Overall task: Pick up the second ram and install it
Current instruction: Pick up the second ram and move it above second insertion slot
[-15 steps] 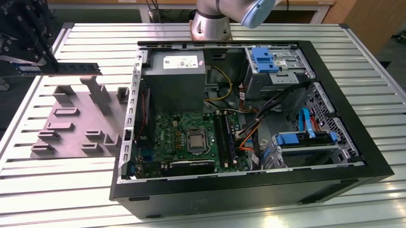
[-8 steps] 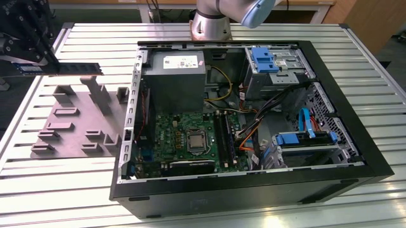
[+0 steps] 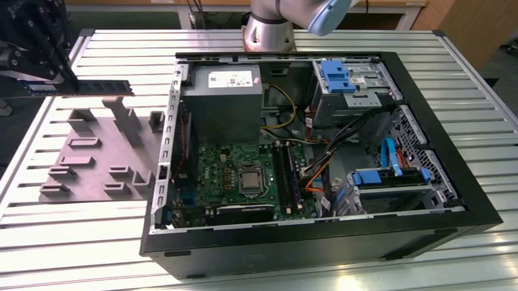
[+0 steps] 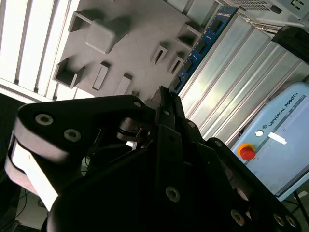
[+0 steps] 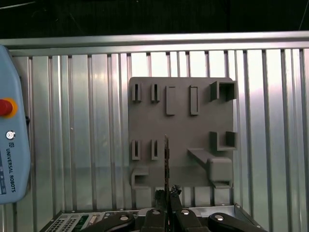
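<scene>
Black jointed pincer (image 5: 168, 194) clamps the thin flat second ram (image 3: 97, 88) above the blocky grey fixture plate (image 5: 183, 130).

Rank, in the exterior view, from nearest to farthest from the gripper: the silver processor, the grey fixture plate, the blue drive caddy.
1. The grey fixture plate, below the gripper holding the second ram.
2. The silver processor, inside the computer case.
3. The blue drive caddy, at the exterior view's right.

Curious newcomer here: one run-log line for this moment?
jaws: shut on second ram | position: held over fixture plate, outside computer case | install: not done
</scene>
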`<move>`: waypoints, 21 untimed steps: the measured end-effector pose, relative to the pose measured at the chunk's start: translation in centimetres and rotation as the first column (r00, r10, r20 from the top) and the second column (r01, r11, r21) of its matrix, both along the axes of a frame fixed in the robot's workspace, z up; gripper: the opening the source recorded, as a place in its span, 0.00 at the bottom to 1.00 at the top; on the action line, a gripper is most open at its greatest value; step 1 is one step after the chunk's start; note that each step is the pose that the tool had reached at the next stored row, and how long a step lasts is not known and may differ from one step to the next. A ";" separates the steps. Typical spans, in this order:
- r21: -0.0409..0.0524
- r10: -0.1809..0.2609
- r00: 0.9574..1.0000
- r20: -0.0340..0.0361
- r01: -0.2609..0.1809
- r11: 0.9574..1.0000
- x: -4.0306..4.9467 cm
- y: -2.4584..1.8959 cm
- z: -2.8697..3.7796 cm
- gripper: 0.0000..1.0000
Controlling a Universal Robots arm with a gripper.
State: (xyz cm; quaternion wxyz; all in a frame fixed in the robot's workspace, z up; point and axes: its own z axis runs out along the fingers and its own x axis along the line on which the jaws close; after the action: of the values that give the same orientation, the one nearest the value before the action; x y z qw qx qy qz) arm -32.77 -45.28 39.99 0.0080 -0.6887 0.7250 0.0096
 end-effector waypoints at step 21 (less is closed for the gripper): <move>0.000 0.000 1.000 0.000 0.000 1.000 0.66 0.00 0.00 0.14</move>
State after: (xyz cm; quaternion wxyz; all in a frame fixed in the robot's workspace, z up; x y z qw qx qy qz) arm -32.11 -45.28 39.99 0.0081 -0.6887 0.7250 0.0096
